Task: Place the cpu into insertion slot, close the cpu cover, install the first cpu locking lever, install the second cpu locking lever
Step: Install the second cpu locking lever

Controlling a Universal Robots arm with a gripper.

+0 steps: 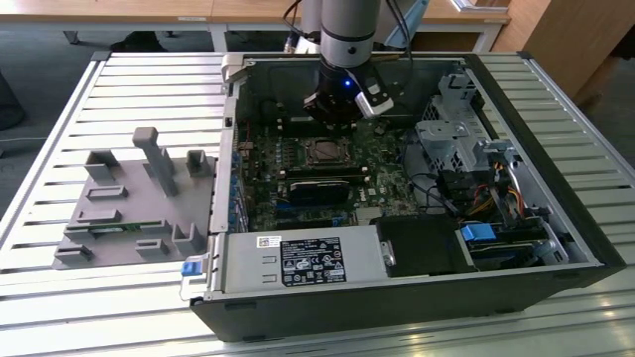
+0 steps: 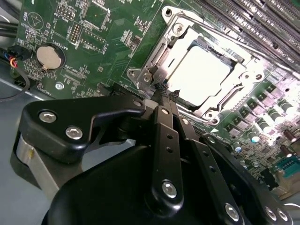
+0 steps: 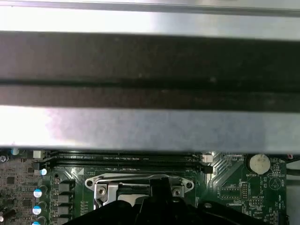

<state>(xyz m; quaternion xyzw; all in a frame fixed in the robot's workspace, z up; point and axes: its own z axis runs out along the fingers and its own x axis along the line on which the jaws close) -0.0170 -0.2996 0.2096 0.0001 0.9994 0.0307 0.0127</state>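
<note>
The cpu [image 2: 201,75] lies flat in the insertion slot [image 1: 323,152] on the green board, its pale face bright. The silver cpu cover [image 2: 161,49] lies down around it, framing the chip. My gripper [image 2: 163,91] is shut, its black fingertips pressed together right at the socket's edge by a corner bracket [image 2: 146,77]; I see nothing held between them. In the exterior view the gripper [image 1: 337,119] hangs inside the open computer case just behind the socket. In the first wrist view the cover [image 3: 140,180] appears behind the gripper's dark body.
Long memory slots [image 2: 262,23] run beside the socket, and a coin battery [image 2: 47,55] sits on the board. The case holds a power supply [image 1: 303,260], a drive cage [image 1: 451,141] and cables [image 1: 491,197]. A grey fixture plate [image 1: 129,201] lies at the exterior view's left.
</note>
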